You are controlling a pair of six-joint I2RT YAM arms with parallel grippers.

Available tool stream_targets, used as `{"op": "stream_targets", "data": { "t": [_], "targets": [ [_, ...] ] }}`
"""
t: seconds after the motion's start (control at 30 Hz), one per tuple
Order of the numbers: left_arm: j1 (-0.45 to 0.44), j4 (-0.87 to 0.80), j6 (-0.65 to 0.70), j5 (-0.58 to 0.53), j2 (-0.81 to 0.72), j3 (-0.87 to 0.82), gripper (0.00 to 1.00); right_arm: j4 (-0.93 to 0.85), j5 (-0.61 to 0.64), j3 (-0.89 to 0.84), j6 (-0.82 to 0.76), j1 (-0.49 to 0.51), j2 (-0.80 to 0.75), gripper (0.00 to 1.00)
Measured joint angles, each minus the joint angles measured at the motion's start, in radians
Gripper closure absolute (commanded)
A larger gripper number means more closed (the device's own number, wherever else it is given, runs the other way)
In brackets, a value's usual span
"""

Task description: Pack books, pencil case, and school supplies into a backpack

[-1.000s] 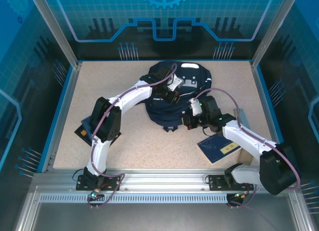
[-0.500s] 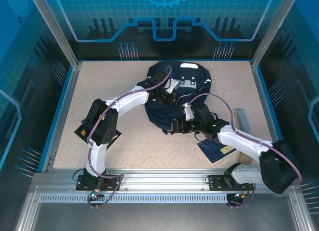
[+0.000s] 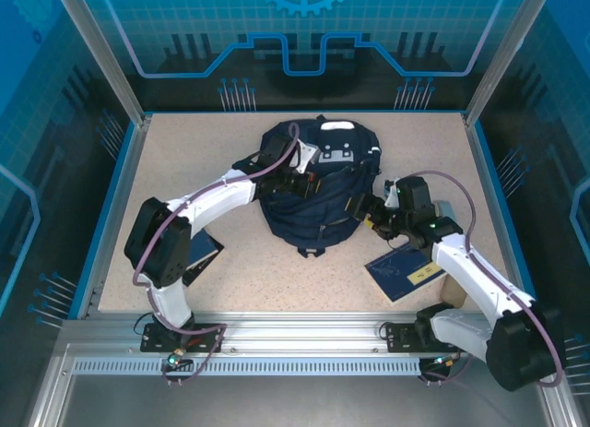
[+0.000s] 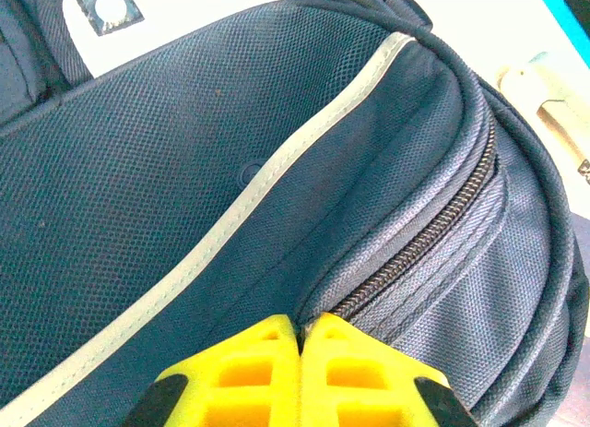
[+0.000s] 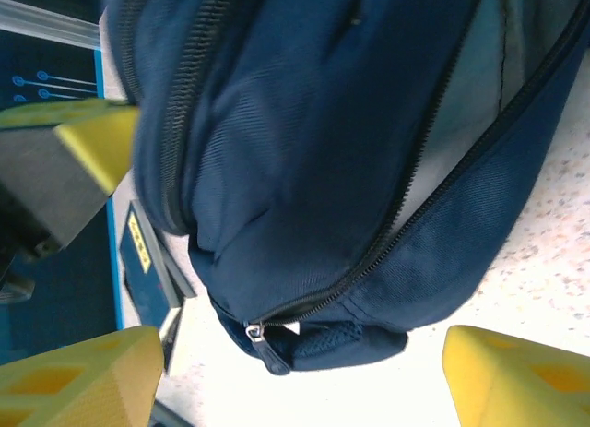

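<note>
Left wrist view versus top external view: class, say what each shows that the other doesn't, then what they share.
Left wrist: zipper teeth and a pale stripe close up, yellow fingertips pressed together at the seam. Top external: the right gripper open beside the backpack, one book near the right arm, another book partly under the left arm. Shared: the backpack and the left gripper.

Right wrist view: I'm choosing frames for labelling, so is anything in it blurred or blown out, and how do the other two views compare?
Right wrist view: the backpack is a little soft, the right gripper's fingers blurred up close, the table blown white. Left wrist view: the backpack's weave is crisp, the table corner washed out. Top external view: even light, sharp, soft shadows.
</note>
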Motion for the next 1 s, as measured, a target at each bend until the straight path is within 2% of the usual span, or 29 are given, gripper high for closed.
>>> {"op": "stream_targets", "data": {
  "t": [0.2, 0.33, 0.53, 0.67, 0.8, 0.9, 1.0],
  "targets": [
    [0.0, -0.003, -0.025, -0.009, -0.026, -0.012, 1.0, 0.1, -0.078, 0.022, 0.076, -0.016, 0.155, 0.25],
    [0.002, -0.018, -0.028, -0.019, -0.026, -0.012, 1.0, 0.166, -0.135, 0.039, 0.092, -0.02, 0.225, 0.4],
    [0.002, -0.023, -0.048, -0.024, -0.029, -0.017, 0.97, 0.218, -0.172, 0.042, 0.078, -0.021, 0.237, 0.59],
    [0.002, -0.026, -0.08, -0.034, -0.063, -0.047, 0.77, 0.245, -0.201, 0.042, 0.067, -0.021, 0.236, 0.63],
    [0.002, -0.056, -0.15, -0.064, -0.138, -0.088, 0.52, 0.307, -0.239, 0.04, 0.06, -0.021, 0.234, 0.64],
    [0.002, -0.066, -0.208, -0.089, -0.224, -0.137, 0.44, 0.354, -0.255, 0.038, 0.058, -0.02, 0.231, 0.63],
    [0.002, -0.066, -0.262, -0.103, -0.321, -0.22, 0.43, 0.397, -0.262, 0.038, 0.061, -0.015, 0.229, 0.64]
  ]
}}
